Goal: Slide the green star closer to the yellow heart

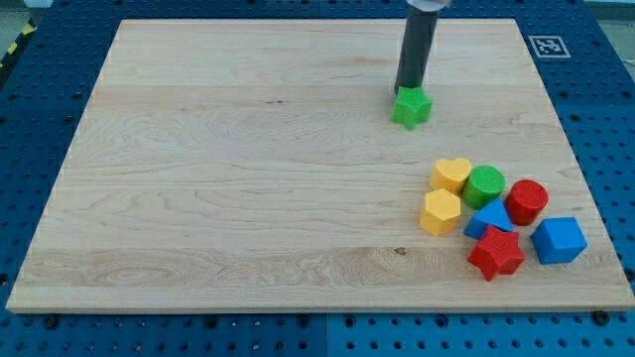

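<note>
The green star point(412, 108) lies on the wooden board point(248, 169) in the upper right part. My tip point(406, 91) stands at the star's upper left edge, touching it. The yellow heart point(451, 175) lies below and to the right of the star, at the top left of a cluster of blocks, well apart from the star.
The cluster at the lower right holds a green cylinder point(485, 185), a red cylinder point(527, 201), a yellow hexagon point(441, 212), a blue triangle point(488, 219), a red star point(496, 253) and a blue cube point(559, 240). A marker tag point(549, 46) sits at the board's top right corner.
</note>
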`<move>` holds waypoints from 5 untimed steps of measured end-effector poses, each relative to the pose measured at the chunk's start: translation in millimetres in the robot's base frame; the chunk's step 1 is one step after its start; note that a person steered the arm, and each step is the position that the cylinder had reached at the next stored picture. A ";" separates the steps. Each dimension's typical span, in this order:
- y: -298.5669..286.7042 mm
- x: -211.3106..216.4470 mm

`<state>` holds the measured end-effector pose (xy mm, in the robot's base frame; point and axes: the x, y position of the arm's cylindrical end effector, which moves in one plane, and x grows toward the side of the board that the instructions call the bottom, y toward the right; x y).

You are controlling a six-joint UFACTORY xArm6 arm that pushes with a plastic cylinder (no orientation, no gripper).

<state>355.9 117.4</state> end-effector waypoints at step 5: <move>69.1 19.0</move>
<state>374.9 186.5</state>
